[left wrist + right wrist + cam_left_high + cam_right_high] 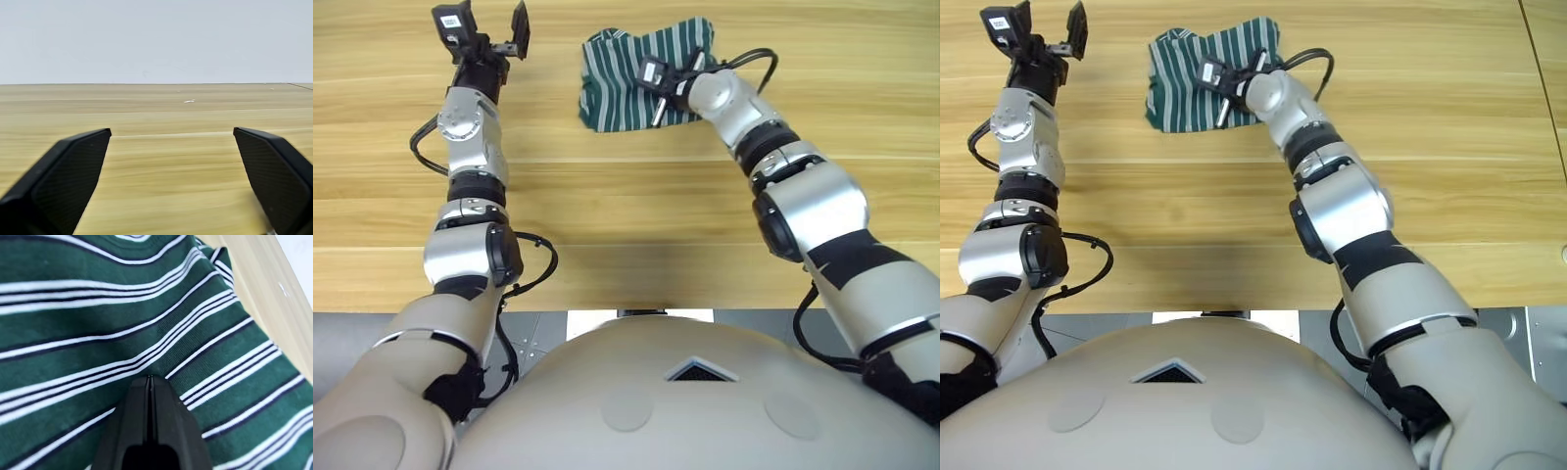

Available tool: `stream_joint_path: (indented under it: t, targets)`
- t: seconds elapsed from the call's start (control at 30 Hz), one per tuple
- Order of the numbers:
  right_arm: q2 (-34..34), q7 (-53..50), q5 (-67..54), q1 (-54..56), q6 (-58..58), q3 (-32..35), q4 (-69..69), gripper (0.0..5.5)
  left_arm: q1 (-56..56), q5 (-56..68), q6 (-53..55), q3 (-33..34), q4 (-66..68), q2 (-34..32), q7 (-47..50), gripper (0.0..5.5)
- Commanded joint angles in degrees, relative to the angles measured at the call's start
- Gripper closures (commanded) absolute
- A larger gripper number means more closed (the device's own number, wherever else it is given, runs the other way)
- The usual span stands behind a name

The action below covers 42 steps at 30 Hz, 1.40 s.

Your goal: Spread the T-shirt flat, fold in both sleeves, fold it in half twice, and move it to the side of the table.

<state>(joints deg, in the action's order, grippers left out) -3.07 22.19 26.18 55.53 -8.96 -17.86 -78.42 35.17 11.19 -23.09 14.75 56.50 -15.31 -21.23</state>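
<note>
We push with the right gripper (pixel 149 387), fingers closed and apparently pinching the fabric, flat against the folded T-shirt (pixel 612 90). The left gripper (pixel 485 27) is wide open and empty.

Both head eyes look down over the table (pixel 636 196); wrist cameras sit close

Light wooden table (pixel 636 196) with a folded green-and-white striped T-shirt (pixel 622 88) on top.
</note>
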Motion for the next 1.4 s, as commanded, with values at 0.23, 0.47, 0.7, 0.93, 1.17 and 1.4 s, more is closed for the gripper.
stream_joint_path:
  t: [0.23, 0.47, 0.7, 0.93, 1.17, 1.4]
  targets:
    - [-17.7, -5.0, -2.8, -9.0, 6.3, 8.3, -1.6, 5.44, -4.4, 0.7, 1.5, -0.3, -10.5, 1.1, 0.5, 0.98]
    - [-26.0, -8.2, -6.1, -17.7, 6.9, 14.7, -1.4, 5.44, -7.5, 0.9, 4.5, -0.8, -16.8, 1.7, 0.2, 0.98]
    - [-29.6, -12.8, -8.2, -13.9, 0.2, 18.8, -0.3, 5.44, -8.6, 1.5, 5.4, -0.4, -18.7, 1.3, 0.0, 0.98]
    - [-28.2, -12.1, -11.3, -6.6, -13.2, 20.9, 2.5, 5.44, -16.1, 4.4, 9.3, -0.3, -36.9, 2.6, 1.8, 0.98]
    - [-15.2, -3.4, -28.8, -3.0, -20.5, 30.3, 11.5, 5.44, -25.3, 1.9, 10.5, -2.7, -53.9, 4.8, 5.7, 0.98]
    - [-4.0, -7.4, -30.1, -11.6, -32.9, 27.6, 22.4, 5.44, -28.3, -4.1, 4.8, -1.0, -51.7, 4.1, 11.2, 0.98]
